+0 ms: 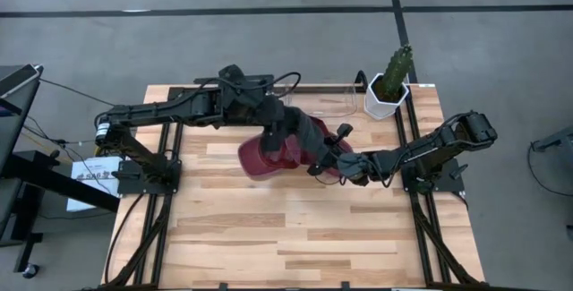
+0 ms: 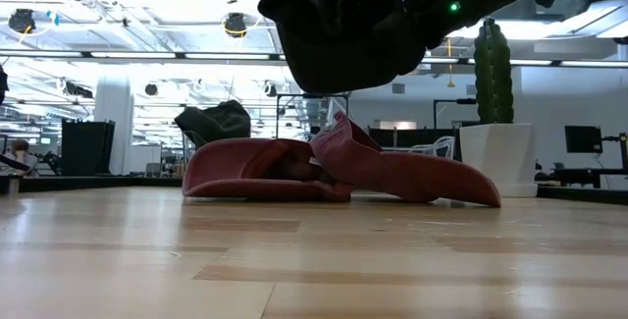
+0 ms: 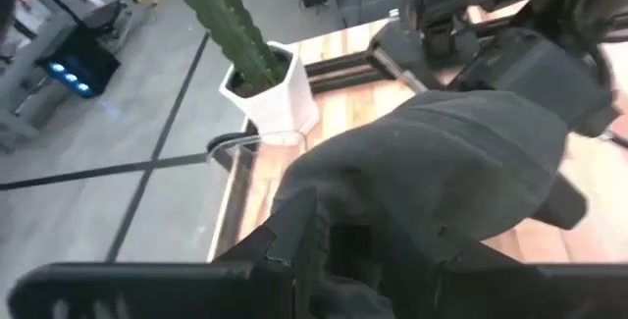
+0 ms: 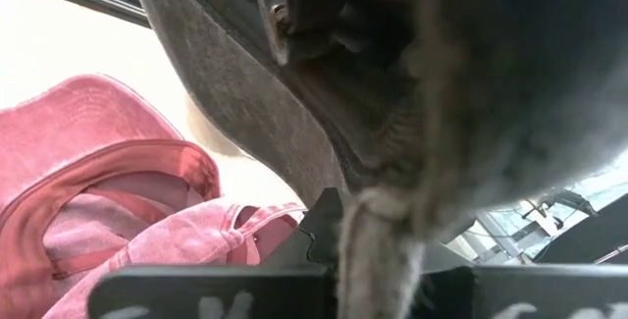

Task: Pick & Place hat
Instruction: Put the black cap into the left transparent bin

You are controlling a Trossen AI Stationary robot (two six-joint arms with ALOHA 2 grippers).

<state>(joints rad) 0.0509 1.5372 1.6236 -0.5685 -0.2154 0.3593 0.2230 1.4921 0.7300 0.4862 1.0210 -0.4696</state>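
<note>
— Three hats on view?
— Yes. Dark grey cloth hat (image 2: 343, 25) up in the air, clear of the light wooden table (image 1: 295, 237). Two dusty-red cloth hats (image 2: 392, 172) lying crumpled on the table right beneath, around the middle of the far half.
— Left end effector (image 3: 324, 260)?
— Over the red hats, part open around the far-left side of the grey hat's cloth.
— Right end effector (image 1: 347, 159)?
— Above the right part of the red hats, pressed together on a thin strip of the grey hat's edge.
— Anything else nearby?
— Green cactus in a white pot (image 1: 391, 81), upright at the far right corner, well apart from all three hats.
</note>
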